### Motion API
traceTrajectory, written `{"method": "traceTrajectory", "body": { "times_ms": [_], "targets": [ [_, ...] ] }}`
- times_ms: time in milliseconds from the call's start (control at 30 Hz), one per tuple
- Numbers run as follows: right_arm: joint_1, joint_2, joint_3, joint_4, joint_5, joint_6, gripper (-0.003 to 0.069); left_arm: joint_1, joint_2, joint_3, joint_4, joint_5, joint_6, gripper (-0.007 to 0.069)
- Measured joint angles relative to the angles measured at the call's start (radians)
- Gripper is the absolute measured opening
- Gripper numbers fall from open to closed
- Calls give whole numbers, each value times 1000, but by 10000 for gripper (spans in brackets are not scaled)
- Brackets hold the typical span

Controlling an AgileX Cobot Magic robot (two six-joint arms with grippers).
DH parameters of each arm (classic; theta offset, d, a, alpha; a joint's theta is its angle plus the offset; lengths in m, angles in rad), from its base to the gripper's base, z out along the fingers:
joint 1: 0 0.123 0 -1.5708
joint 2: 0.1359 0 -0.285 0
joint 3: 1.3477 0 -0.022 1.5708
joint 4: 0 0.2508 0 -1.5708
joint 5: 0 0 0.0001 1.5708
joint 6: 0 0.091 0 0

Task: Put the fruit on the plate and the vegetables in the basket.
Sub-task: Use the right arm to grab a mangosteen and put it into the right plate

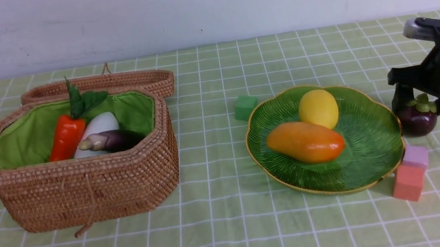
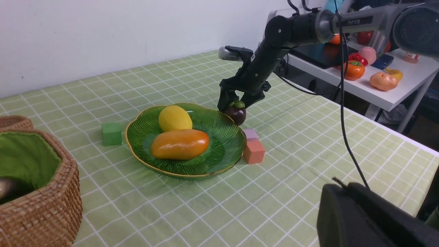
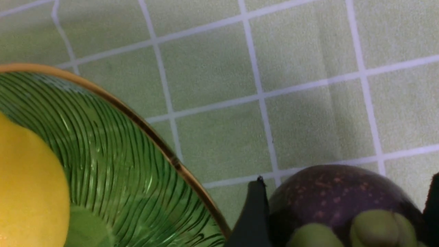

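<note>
Mangosteen (image 1: pixel 416 121) — round, dark purple, speckled, green cap — is straddled on the surface by the right hand (image 1: pixel 418 106), jaws spread; left hand clenched.

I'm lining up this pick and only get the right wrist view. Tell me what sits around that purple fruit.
Observer: Two foam cubes, the pink cube and the coral cube, sit on the cloth nearer the robot than the mangosteen, close by the plate rim.
Operator: Give me what is on the plate besides the lemon.
Observer: A mango lies beside the lemon, on the side nearer the robot. The plate's right part is bare.
Operator: Report the basket.
Observer: The basket stands far left with its lid open. It holds a carrot, a radish and an eggplant. No cucumber shows.
</note>
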Motion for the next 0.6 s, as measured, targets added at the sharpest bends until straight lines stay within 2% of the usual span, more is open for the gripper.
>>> {"method": "traceTrajectory", "body": {
  "times_ms": [200, 600],
  "targets": [
    [0, 1, 0, -41, -11, 8, 596, 0, 0, 0, 0, 0, 0, -13],
    [0, 41, -8, -47, 8, 27, 597, 0, 0, 0, 0, -15, 0, -13]
  ]
}}
